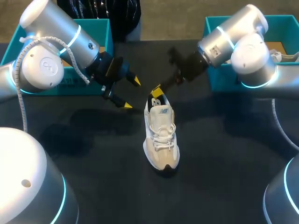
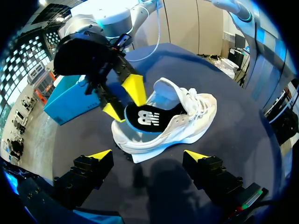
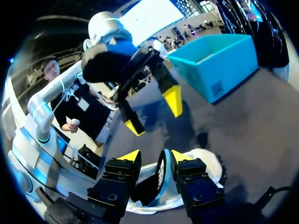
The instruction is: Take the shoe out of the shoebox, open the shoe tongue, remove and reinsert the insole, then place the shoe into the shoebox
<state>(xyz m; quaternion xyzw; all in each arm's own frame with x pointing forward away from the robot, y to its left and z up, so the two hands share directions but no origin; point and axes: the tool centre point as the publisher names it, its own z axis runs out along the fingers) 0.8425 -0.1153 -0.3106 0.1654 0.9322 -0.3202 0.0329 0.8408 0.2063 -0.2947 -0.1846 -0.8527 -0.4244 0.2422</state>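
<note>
A white sneaker lies on the black table, toe toward me. Its black insole sticks up out of the heel opening. My right gripper is at the heel. In the right wrist view the insole stands edge-on between the open fingers of that gripper, with a gap on one side. The left wrist view shows the same gripper straddling the insole's raised end over the shoe. My left gripper hangs open and empty, left of the heel.
A teal box stands at the back left behind my left arm. Another teal box sits at the back right under my right arm. Bare black tabletop surrounds the shoe in front and on both sides.
</note>
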